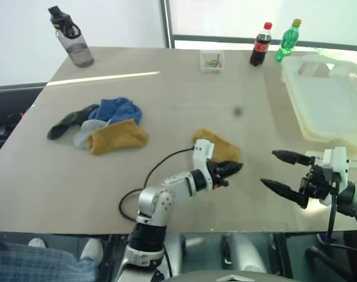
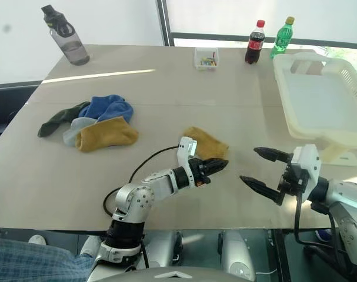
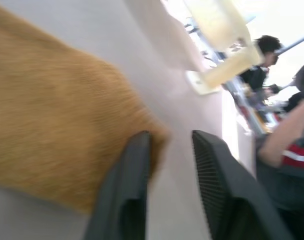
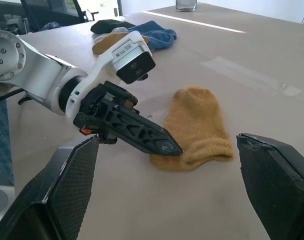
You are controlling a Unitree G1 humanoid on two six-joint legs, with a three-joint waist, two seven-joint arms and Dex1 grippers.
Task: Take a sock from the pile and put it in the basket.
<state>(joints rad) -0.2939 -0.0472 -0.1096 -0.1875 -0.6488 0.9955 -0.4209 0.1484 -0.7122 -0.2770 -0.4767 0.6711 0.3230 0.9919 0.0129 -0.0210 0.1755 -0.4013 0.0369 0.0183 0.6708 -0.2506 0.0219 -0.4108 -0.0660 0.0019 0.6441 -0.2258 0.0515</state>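
A lone mustard-yellow sock lies flat on the table's middle, apart from the pile of yellow, blue, dark green and pale grey socks at the left. My left gripper lies level at the lone sock's near edge. In the left wrist view its fingers stand apart, with the sock beside one of them and not pinched. My right gripper hovers wide open to the right of it, holding nothing. The white slotted basket stands at the right edge of the table.
At the table's far side stand a grey water bottle, a small clear box, a cola bottle and a green bottle. A person's plaid sleeve shows at the near left corner.
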